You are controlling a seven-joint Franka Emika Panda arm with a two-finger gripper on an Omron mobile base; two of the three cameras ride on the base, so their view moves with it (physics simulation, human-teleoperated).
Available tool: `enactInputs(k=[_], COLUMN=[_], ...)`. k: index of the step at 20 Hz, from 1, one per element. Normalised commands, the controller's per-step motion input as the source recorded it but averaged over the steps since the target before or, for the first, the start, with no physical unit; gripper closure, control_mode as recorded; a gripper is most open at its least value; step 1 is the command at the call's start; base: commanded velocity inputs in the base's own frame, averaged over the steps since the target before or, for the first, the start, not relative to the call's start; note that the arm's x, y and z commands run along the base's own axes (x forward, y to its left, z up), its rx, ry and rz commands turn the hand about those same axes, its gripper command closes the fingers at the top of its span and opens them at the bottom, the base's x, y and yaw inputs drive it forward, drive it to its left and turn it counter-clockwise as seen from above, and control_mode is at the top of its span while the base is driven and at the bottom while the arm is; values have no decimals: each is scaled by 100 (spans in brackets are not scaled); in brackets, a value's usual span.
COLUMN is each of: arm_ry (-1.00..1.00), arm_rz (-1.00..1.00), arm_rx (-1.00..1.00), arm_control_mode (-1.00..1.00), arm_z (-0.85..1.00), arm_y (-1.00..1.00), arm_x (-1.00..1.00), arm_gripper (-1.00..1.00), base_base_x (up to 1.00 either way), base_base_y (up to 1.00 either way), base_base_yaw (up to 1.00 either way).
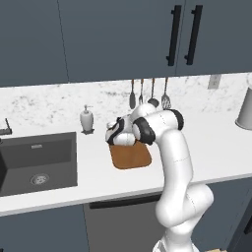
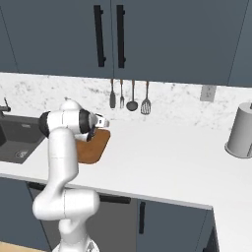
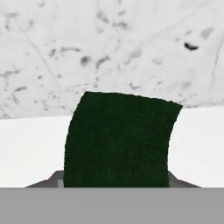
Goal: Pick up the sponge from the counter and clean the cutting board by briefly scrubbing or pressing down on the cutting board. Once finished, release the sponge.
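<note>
End effector around dark-green sponge

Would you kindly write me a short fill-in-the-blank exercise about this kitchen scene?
1. The sponge at the gripper shows a dark ____ face in the hand view.
2. The brown cutting board lies on the counter to the ____ of the sink in the left base view.
3. ____ utensils hang on the backsplash.
4. The soap dispenser stands behind the ____.

Missing words: green; right; Four; sink
</note>
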Motion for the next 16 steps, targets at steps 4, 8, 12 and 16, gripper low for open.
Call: enactInputs(k=[4, 8, 12, 16], arm_ry=[-5, -9, -11, 0], arm_rz=[-3, 0, 0, 0], arm_rx=[1, 0, 0, 0], arm_control_mode=[-100, -100, -100, -100], arm_z=[61, 32, 1, 23], arm_y=[0, 0, 0, 0], arm_x=[-57, -67, -100, -100], arm_gripper=[100, 100, 100, 100], base_base_x=[0, 0, 0, 0], base_base_y=[0, 0, 0, 0], base_base_yaw=[0, 0, 0, 0])
